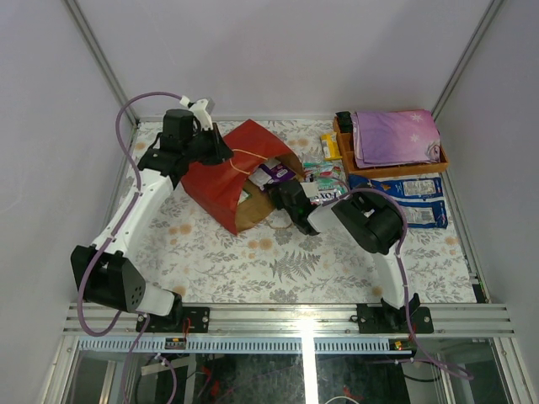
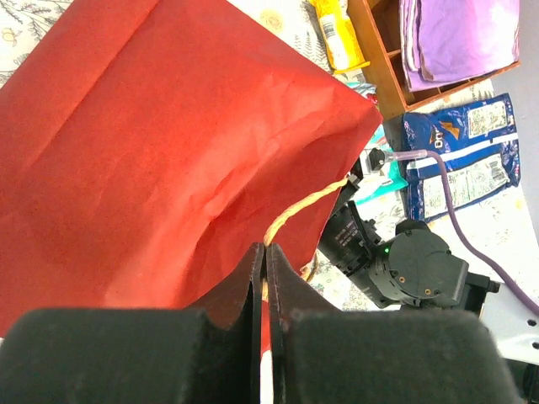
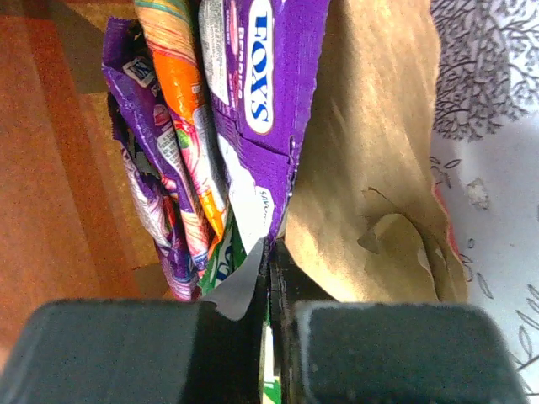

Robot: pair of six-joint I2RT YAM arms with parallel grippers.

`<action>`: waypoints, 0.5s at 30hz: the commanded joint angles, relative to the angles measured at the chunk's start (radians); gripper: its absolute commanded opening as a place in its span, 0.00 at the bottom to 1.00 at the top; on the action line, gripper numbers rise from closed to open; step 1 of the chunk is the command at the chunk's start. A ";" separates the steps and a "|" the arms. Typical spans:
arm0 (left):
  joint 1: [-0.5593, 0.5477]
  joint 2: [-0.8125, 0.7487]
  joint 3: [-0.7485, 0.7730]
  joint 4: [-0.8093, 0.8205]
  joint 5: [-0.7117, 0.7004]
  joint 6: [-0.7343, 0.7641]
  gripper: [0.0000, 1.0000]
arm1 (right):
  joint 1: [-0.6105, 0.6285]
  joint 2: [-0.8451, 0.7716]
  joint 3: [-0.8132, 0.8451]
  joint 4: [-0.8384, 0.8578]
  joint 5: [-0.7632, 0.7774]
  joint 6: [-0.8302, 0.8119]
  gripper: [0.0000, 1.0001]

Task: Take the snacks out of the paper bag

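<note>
Right wrist view, bag mouth: a glossy purple flat packet marked FOX'S [image 3: 261,84] sits at the opening. An orange-striped glossy packet [image 3: 181,93] and a second purple packet [image 3: 135,151] are stacked against it, and a sliver of green shows underneath.
Paper bag: the large red paper carrier bag [image 1: 215,181] lies on its side mid-table. Its mouth faces the right arm and its brown inner side [image 3: 370,168] is exposed.
Right gripper [image 3: 269,252]: the jaws are closed to a slit and pinch the lower corner of the FOX'S packet, right at the mouth.
Left gripper [image 2: 265,252]: it is clamped tight on the thin tan loop handle [image 2: 303,204] at the bag's top edge. This looks meant to steady the bag.
Already out: a small yellow packet [image 1: 330,146] lies beside the tray. Green and teal packets [image 1: 324,175] lie just beyond the mouth, and two long blue-and-white packs [image 1: 400,187] lie flat to the right.
Further out: an orange-brown wooden tray [image 1: 396,172] holds a folded purple cloth [image 1: 396,136], which is not one of the snacks.
Progress: by my reading the task is partway done. Several packets are on the table and at least three or four remain inside. What lies deeper in the bag cannot be seen.
Left to do: draw out the pinched packet, then the rest of the stack.
</note>
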 commanded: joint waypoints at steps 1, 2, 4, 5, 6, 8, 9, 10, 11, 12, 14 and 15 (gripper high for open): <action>0.026 -0.044 -0.012 0.069 -0.013 -0.004 0.00 | 0.016 -0.052 0.005 0.080 -0.018 -0.081 0.00; 0.029 -0.049 -0.014 0.067 -0.023 -0.003 0.00 | 0.020 -0.058 0.011 0.075 -0.033 -0.092 0.00; 0.037 -0.065 -0.022 0.059 -0.051 0.001 0.00 | 0.034 -0.070 0.034 0.039 -0.073 -0.120 0.00; 0.040 -0.075 -0.028 0.057 -0.071 0.003 0.00 | 0.048 -0.077 0.050 0.016 -0.092 -0.142 0.00; 0.044 -0.086 -0.033 0.054 -0.091 0.007 0.00 | 0.063 -0.082 0.065 -0.007 -0.109 -0.160 0.00; 0.053 -0.104 -0.033 0.040 -0.143 0.023 0.00 | 0.103 -0.087 0.094 -0.044 -0.131 -0.184 0.00; 0.056 -0.115 -0.030 0.030 -0.176 0.031 0.00 | 0.126 -0.082 0.109 -0.056 -0.141 -0.190 0.00; 0.060 -0.127 -0.030 0.020 -0.207 0.041 0.00 | 0.148 -0.075 0.129 -0.068 -0.155 -0.194 0.00; 0.063 -0.140 -0.032 0.010 -0.240 0.050 0.00 | 0.168 -0.065 0.149 -0.077 -0.169 -0.200 0.00; 0.064 -0.157 -0.037 0.004 -0.275 0.059 0.00 | 0.187 -0.050 0.177 -0.086 -0.189 -0.210 0.00; 0.066 -0.190 -0.057 -0.002 -0.339 0.072 0.00 | 0.218 -0.017 0.237 -0.105 -0.226 -0.240 0.00; 0.068 -0.204 -0.069 -0.001 -0.364 0.077 0.00 | 0.233 -0.005 0.261 -0.114 -0.237 -0.250 0.00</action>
